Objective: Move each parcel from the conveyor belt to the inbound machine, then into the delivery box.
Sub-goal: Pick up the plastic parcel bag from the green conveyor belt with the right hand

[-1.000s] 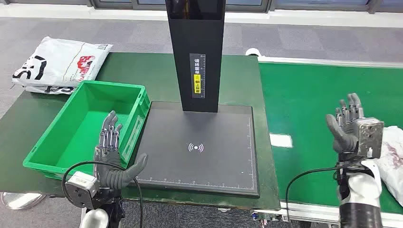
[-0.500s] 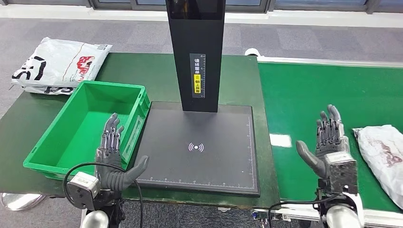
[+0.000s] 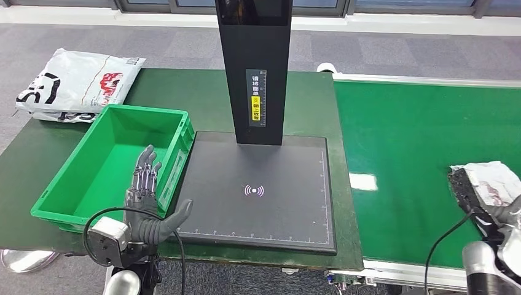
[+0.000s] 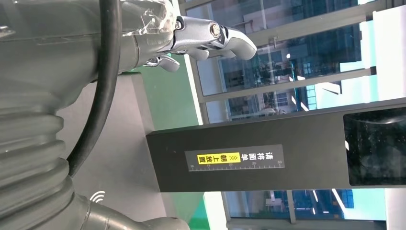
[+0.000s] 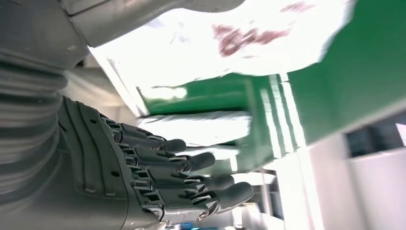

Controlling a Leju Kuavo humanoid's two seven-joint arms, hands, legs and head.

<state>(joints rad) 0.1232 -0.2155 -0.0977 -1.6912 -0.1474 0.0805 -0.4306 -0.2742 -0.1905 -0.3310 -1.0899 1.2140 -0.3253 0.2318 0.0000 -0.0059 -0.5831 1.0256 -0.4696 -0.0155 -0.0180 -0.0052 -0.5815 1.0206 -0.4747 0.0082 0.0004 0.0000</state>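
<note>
Parcel (image 3: 491,184) sits on the conveyor belt (image 3: 405,141) at the right hand (image 3: 485,209) — fingers spread, not gripping it. Left hand (image 3: 147,203) idles, fingers spread. Scanner pad (image 3: 258,190) and green crate (image 3: 98,166) look empty — everything's left.

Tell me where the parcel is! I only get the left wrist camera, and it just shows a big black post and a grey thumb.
Observer: A crumpled white plastic parcel with red print lies on the green conveyor belt, far right in the head view.
Operator: Is a hand getting it?
Observer: The right hand is at the parcel's left edge. It is not gripping it.
Operator: Where will it go in the end?
Observer: An open green plastic crate stands left of the flat black scanner pad.
</note>
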